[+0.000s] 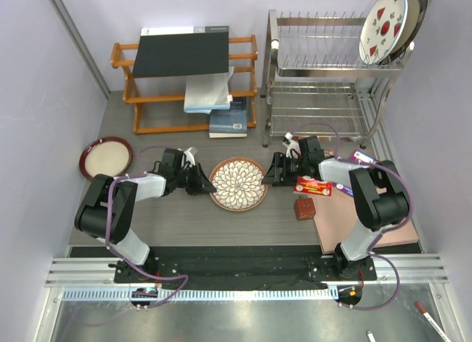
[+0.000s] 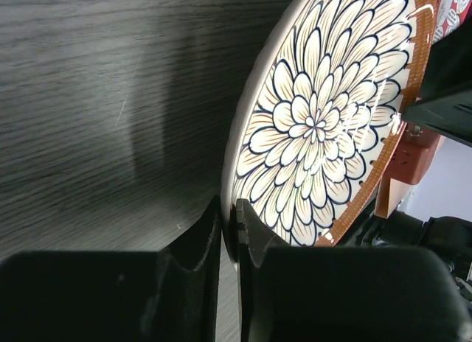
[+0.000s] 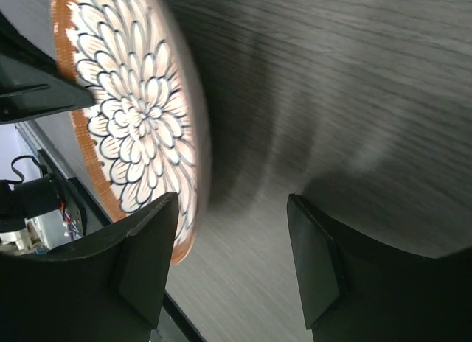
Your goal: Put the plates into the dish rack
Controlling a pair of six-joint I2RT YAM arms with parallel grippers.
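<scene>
Already, two of the four plates are seen stood on edge in the top tier of the dish rack (image 1: 317, 62), well beyond the right gripper (image 1: 274, 171) and off to its right. These are the watermelon plate (image 1: 382, 25) and, close behind it, a dark-rimmed plate (image 1: 415, 19).

The petal plate (image 1: 237, 183) lies between the two grippers. Its left rim is pinched tight in the jaws of the left gripper (image 1: 203, 181), as is shown plainly in the left wrist view. Whether the plate is clear of the table (image 1: 169, 217) cannot be told. The right gripper's fingers are spread apart, with the plate's opposite rim just beside one of them and not yet grasped.

The maroon-rimmed plate (image 1: 105, 156) is seen flat on the table, untouched, out past the left gripper on its outer side.

The task is judged about half done: two plates are racked, one is in hand, and one is yet to be fetched.
</scene>
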